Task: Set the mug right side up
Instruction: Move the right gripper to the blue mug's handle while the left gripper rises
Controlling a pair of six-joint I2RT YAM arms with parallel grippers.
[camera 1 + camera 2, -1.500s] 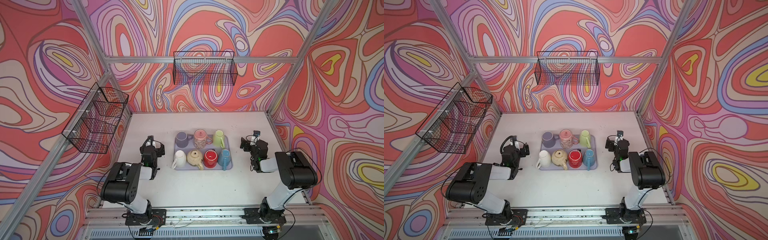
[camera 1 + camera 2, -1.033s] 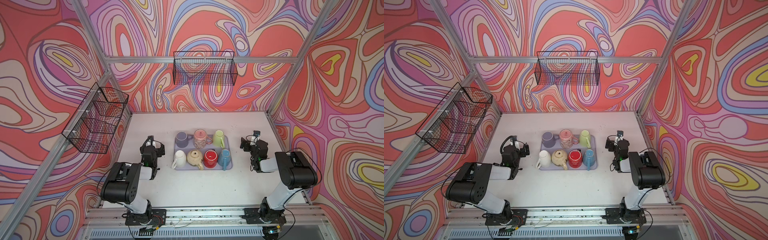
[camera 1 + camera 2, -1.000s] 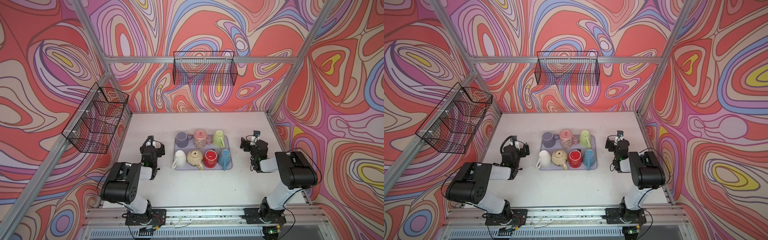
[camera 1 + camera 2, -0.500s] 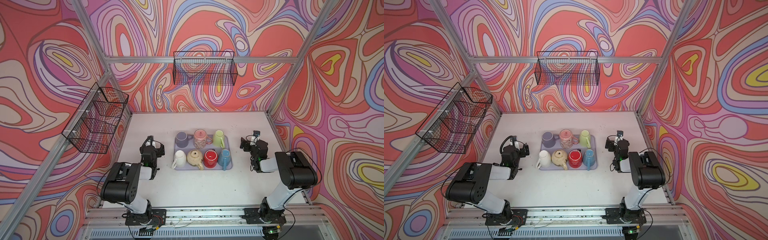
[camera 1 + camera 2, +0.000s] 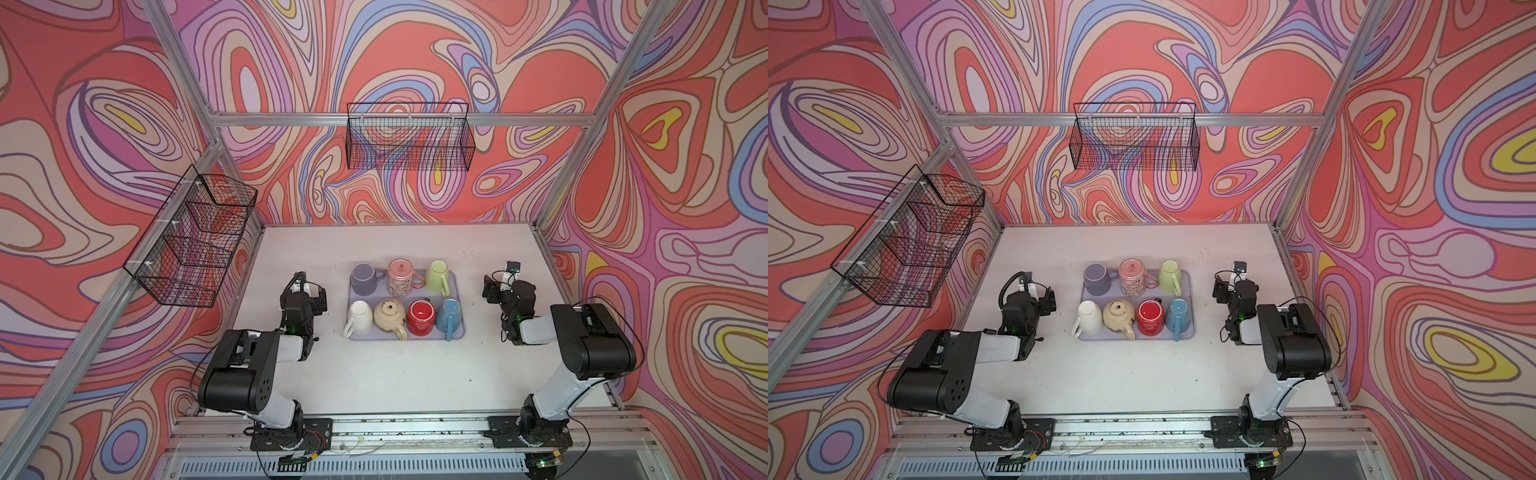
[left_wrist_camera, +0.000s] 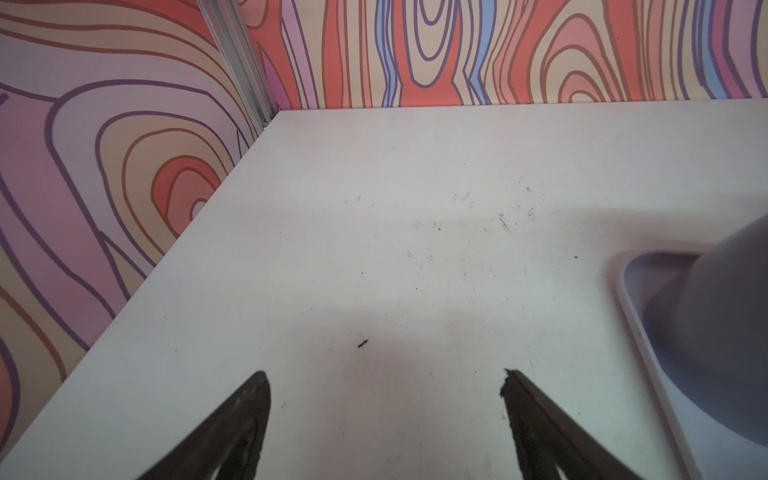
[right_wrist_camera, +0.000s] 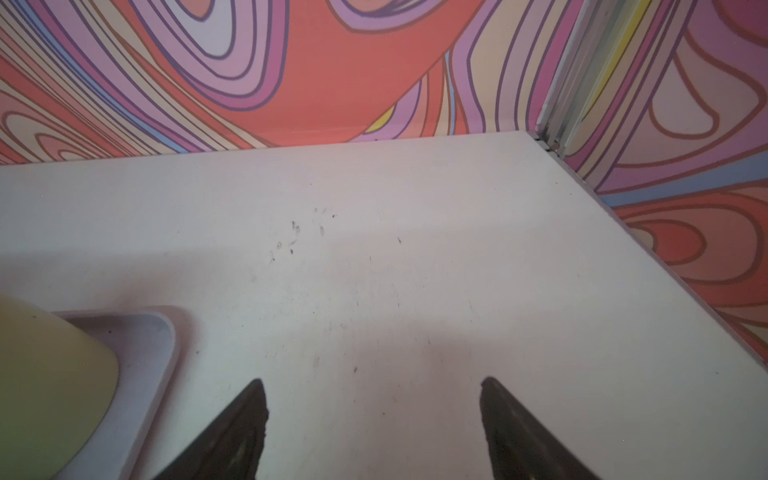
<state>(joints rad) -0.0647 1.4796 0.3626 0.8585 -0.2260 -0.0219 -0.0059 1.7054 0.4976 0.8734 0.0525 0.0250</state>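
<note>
Mug meant isn't singled out; several on the tray [image 6: 652, 274] look base-up. Left gripper [image 6: 384, 374]: jaws spread wide, empty, low over bare table [image 6: 374, 208]. Outward, toward the middle: tray edge, then purple mug [image 6: 723, 332], axis vertical, seemingly inverted. Right gripper [image 7: 372, 382]: equally wide, empty; green mug [image 7: 45, 386] inboard likewise. Each arm is nearest its own corner mug.

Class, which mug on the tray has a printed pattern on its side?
The pink mug, middle of the back row: little figures cover its side, while all the others are plain-coloured.
</note>
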